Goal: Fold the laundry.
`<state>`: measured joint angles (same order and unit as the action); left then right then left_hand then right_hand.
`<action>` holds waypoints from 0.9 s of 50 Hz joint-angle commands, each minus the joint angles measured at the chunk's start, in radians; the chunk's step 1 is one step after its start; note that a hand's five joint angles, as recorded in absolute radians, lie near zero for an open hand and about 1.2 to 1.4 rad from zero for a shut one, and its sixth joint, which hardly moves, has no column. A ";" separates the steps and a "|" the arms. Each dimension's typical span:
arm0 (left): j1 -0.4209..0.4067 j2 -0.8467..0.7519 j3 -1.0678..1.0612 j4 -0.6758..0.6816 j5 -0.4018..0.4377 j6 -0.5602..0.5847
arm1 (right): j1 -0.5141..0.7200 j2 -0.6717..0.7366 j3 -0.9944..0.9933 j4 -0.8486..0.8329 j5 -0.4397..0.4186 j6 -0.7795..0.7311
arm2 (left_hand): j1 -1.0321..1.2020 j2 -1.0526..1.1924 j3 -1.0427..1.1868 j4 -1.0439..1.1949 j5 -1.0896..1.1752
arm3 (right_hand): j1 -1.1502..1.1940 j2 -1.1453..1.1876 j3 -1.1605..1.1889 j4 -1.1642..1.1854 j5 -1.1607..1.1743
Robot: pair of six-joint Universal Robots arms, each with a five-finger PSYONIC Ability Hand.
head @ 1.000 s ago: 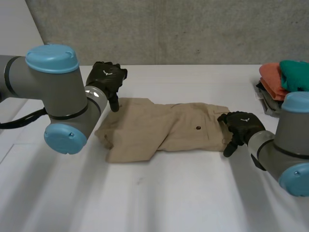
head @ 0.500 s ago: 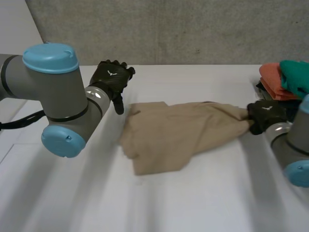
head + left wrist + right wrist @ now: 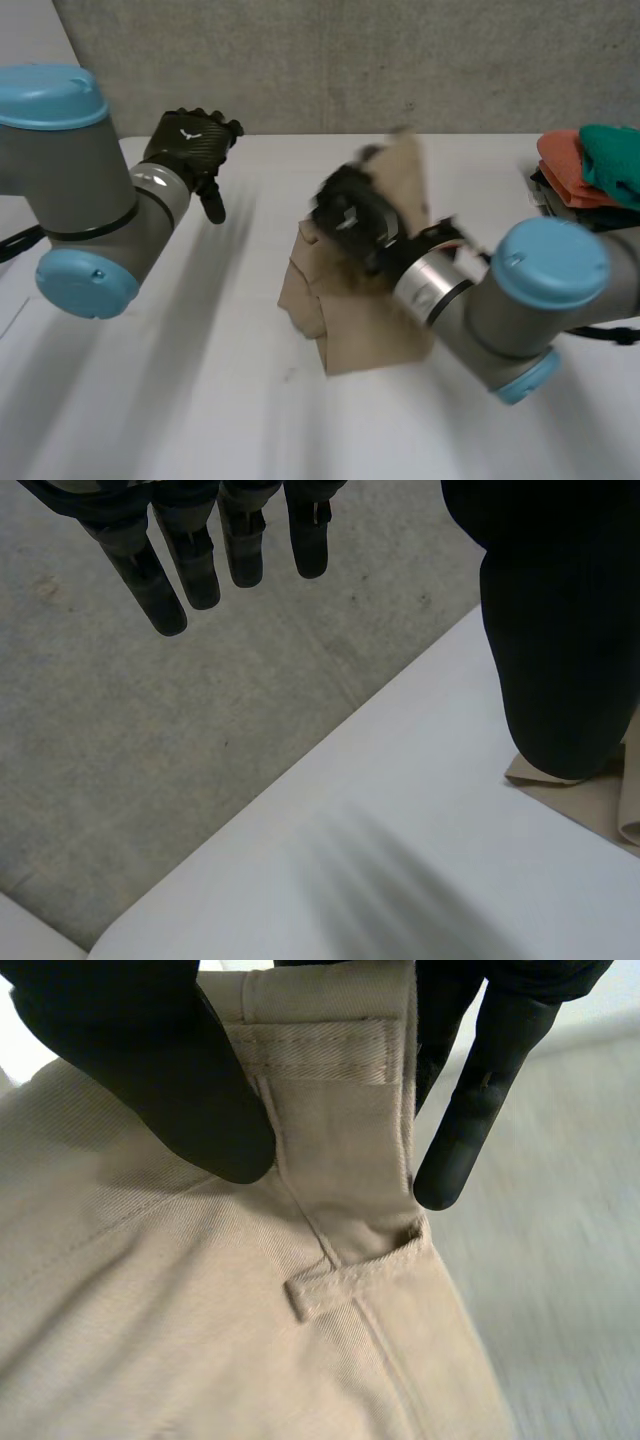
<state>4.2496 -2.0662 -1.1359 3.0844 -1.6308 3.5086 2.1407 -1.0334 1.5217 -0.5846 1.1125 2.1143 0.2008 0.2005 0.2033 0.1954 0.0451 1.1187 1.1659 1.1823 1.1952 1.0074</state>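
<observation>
Tan trousers (image 3: 365,335) lie bunched in the middle of the white table (image 3: 200,400), with one end lifted up. My right hand (image 3: 350,215) is shut on that raised end above the heap. In the right wrist view, the thumb (image 3: 150,1080) and a finger (image 3: 480,1090) pinch the trousers' waistband (image 3: 330,1150) just above a belt loop (image 3: 350,1285). My left hand (image 3: 190,150) hovers off the cloth to the left, open. Its straight fingers (image 3: 200,560) and thumb (image 3: 560,630) hold nothing, and a corner of the tan trousers (image 3: 590,790) lies under the thumb's tip.
A stack of folded clothes stands at the table's right edge, with an orange piece (image 3: 565,165) and a teal one (image 3: 612,160) on top. A grey concrete wall (image 3: 400,60) runs behind the table.
My right hand shut on the trousers' right end, pulled it right, then carried it up and left over the pile. My left hand drew away left off the cloth.
</observation>
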 commanded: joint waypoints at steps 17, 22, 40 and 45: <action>-0.060 0.003 0.186 0.000 0.009 -0.120 | -0.156 -0.117 -0.190 0.273 0.064 0.869 | -0.026 -0.026 -0.029 -0.021 -0.045 | -0.944 -0.991 -1.008 -1.021 -1.007; -0.163 -0.100 0.349 -0.052 0.061 -0.125 | -0.211 -0.059 -0.323 0.460 0.104 0.923 | -0.026 -0.026 -0.029 -0.021 -0.045 | -0.944 -0.991 -1.008 -1.021 -1.007; -0.313 -0.523 0.742 -0.633 -0.188 -0.103 | -0.206 0.240 -0.607 0.902 0.113 0.908 | -0.026 -0.026 -0.029 -0.021 -0.045 | -0.944 -0.991 -1.008 -1.021 -1.007; -0.307 -0.554 0.688 -0.633 -0.280 -0.109 | -0.182 0.329 -0.614 0.908 0.130 0.900 | -0.026 -0.026 -0.029 -0.021 -0.045 | -0.944 -0.991 -1.008 -1.021 -1.007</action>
<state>3.9328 -2.5916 -0.3922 2.4570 -1.8089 3.4100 1.9352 -0.7859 0.9046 0.3312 1.2280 3.0206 0.2007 0.1991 0.2033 0.1954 0.0451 0.2125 0.2046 0.2043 0.2002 0.0412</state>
